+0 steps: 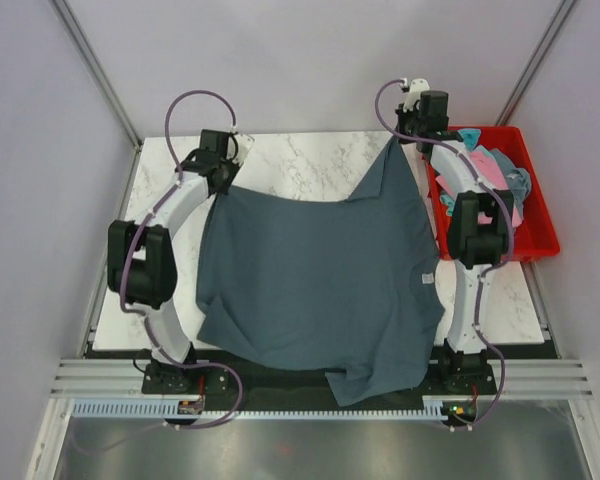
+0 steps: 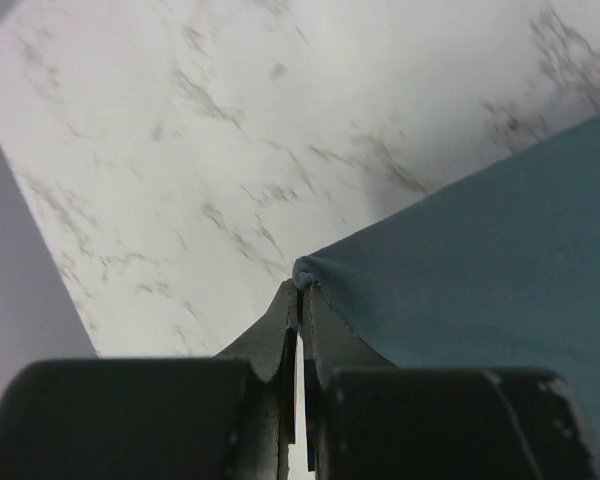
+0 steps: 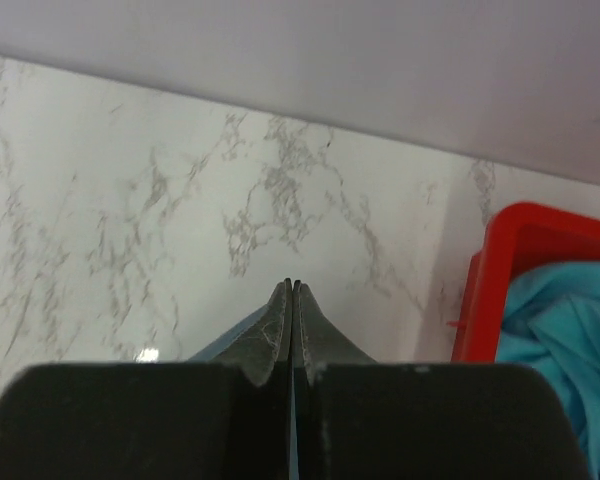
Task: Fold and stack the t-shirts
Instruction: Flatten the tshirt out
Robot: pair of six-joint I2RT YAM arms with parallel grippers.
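The large dark slate-blue t-shirt [image 1: 320,270] hangs spread between my two arms, its lower part draped over the table's near edge, a small white tag [image 1: 421,281] near its right side. My left gripper [image 1: 223,180] is shut on the shirt's far-left corner [image 2: 303,272]. My right gripper [image 1: 401,140] is shut on the far-right corner, raised above the table; a sliver of blue cloth [image 3: 235,338] shows beside its fingers [image 3: 280,315]. Pink and teal shirts [image 1: 490,172] lie in the red bin.
The red plastic bin [image 1: 538,238] stands at the table's right edge, close to my right arm; its rim [image 3: 500,270] shows in the right wrist view. The white marble tabletop [image 1: 310,165] lies beyond the shirt. Grey walls enclose the cell.
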